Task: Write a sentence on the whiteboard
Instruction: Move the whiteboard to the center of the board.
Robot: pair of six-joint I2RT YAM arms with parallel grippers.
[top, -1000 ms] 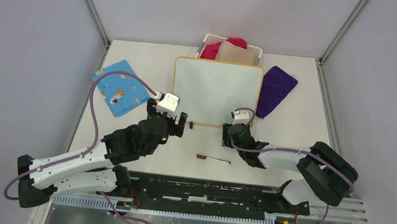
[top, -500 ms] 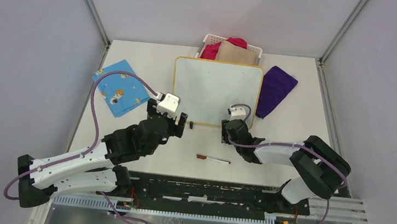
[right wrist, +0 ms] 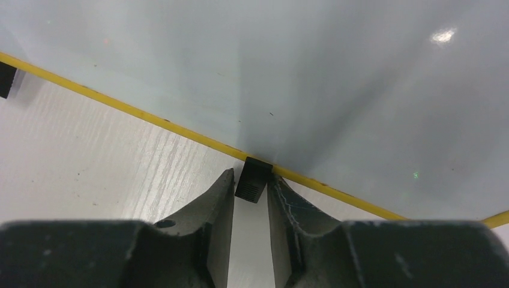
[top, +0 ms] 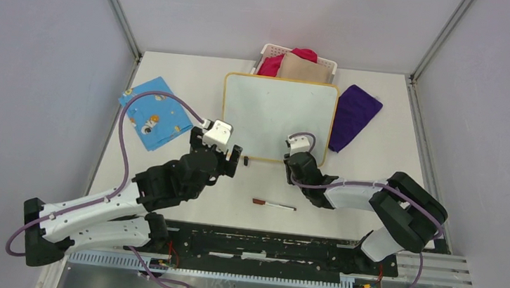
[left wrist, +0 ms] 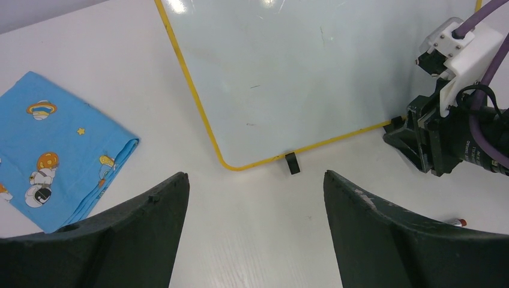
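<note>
The whiteboard (top: 277,118) lies blank on the table (top: 174,73), just ahead of both jaws. Its near edge runs crosswise to the right jaws, which closely flank its black foot (right wrist: 253,180); whether they pinch it, I cannot tell. The left jaws stand wide apart, empty.

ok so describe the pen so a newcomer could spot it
Find the yellow-rimmed whiteboard in the middle of the table, then move towards the near edge. The pen lies flat there, between the left arm and right arm. It is the only thin stick: pale with one dark end, unlike the blue cloth and purple cloth flanking the board.
</note>
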